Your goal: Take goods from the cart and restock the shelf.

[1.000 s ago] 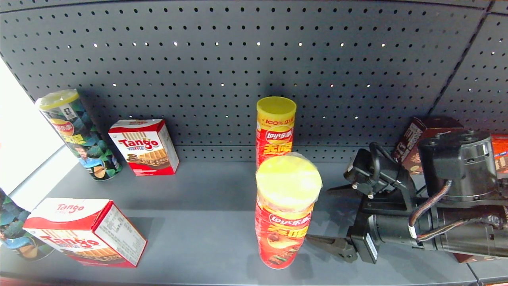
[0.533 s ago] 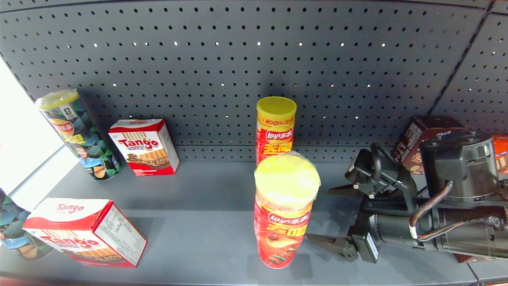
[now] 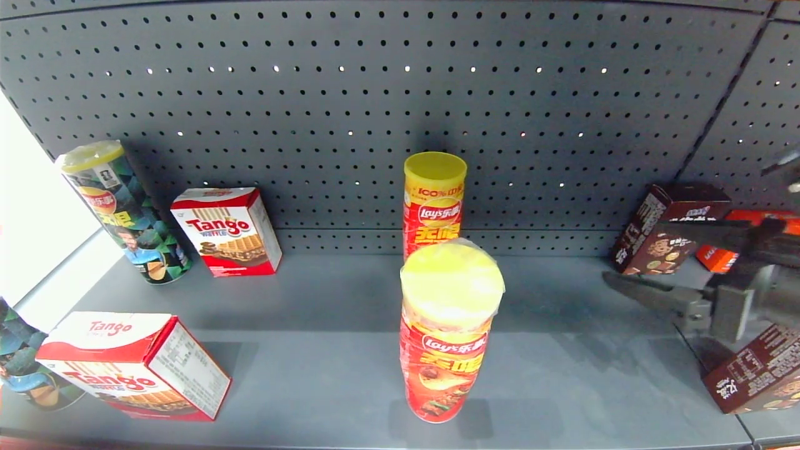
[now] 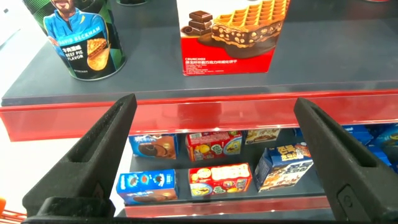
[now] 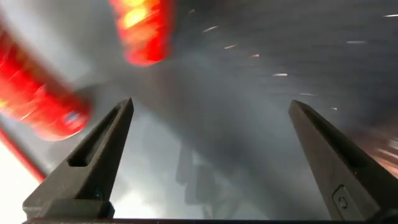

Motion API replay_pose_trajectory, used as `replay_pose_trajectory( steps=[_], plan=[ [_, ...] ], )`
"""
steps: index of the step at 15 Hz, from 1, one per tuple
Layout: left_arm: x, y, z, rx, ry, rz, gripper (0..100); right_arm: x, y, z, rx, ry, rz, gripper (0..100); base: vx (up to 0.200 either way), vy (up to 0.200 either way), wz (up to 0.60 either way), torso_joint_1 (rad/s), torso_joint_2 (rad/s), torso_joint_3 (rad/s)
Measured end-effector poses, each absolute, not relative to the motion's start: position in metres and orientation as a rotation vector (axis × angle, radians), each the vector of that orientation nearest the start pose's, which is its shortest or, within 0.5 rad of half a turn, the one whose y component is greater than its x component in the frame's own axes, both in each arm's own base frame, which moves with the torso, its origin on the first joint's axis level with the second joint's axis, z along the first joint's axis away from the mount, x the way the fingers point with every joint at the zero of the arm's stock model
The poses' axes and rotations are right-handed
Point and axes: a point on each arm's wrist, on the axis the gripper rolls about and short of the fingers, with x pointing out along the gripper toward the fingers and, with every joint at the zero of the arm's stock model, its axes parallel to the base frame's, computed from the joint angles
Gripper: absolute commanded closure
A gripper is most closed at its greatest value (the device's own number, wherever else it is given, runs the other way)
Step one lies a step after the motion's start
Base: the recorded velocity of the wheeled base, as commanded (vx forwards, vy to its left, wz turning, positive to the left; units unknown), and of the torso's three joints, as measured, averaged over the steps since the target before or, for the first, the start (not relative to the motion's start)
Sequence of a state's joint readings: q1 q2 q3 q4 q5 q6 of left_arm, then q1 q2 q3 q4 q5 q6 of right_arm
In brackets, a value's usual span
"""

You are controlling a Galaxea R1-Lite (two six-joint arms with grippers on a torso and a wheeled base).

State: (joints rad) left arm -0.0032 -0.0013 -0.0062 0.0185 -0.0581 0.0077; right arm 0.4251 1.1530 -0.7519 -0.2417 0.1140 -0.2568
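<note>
A red chip can (image 3: 451, 331) with a yellow lid stood upright on the grey shelf (image 3: 325, 337), near its front edge. Close behind it, at 12 o'clock, a second red can (image 3: 434, 203) with a yellow lid stood upright at the shelf's rear. At 9 o'clock a red-and-white wafer box (image 3: 134, 365) sat at the front edge, turned corner-on, and at 10 o'clock another wafer box (image 3: 226, 231) stood upright at the rear

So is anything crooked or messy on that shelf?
Yes. The front wafer box sits twisted, a corner facing out, while the back wafer box faces forward. The brown box at front right is turned crooked too. Nothing spilled.
</note>
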Motion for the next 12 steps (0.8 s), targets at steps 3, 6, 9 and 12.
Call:
replay_pose_trajectory(
  steps=[3,6,9,12],
  plan=[
    [-0.023,-0.001,0.076,0.008,0.009,-0.061,0,0.113,0.037,0.27,-0.244,-0.02,0.383,0,0.0,0.0,0.0,0.0,0.0,0.0],
    [-0.023,-0.001,0.076,0.009,0.01,-0.061,0,0.068,0.015,0.259,-0.234,-0.096,0.228,0,0.0,0.0,0.0,0.0,0.0,0.0],
    [-0.023,-0.001,0.076,0.009,0.01,-0.061,0,0.029,0.004,0.226,-0.235,-0.112,0.111,0,0.0,0.0,0.0,0.0,0.0,0.0],
    [-0.023,-0.001,0.076,0.008,0.01,-0.061,0,-0.005,0.0,0.181,-0.206,-0.074,0.059,0,0.0,0.0,0.0,0.0,0.0,0.0]
  ],
)
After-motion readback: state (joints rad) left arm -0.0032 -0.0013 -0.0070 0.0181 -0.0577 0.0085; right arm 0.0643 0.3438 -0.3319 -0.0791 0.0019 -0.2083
